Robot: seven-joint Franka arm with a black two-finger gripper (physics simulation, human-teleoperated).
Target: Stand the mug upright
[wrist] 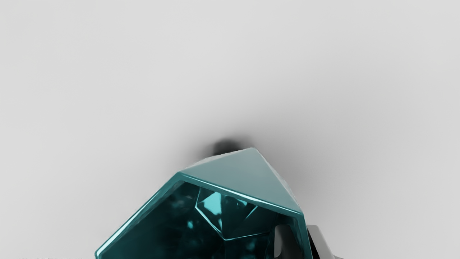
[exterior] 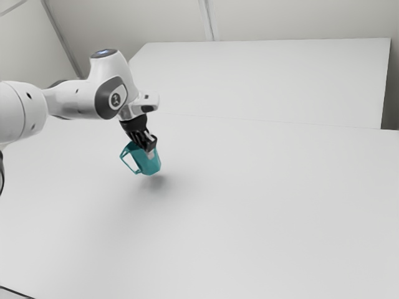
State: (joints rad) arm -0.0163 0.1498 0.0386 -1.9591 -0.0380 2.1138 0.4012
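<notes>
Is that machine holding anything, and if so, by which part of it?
Yes: the tool holds the teal mug by its wall at the rim, one finger inside and one outside, not by the handle.

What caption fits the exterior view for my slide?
End effector holding a tilted, faceted teal mug above a white table.

Ok so honestly, no words or numbers I can read in either view. Closest thing is a small dark logo-like mark on a light round badge, in the exterior view. The badge sits on the dark cover on the side of the white arm, and the mark's way too tiny to tell what it shows or spells, sorry folks
</notes>
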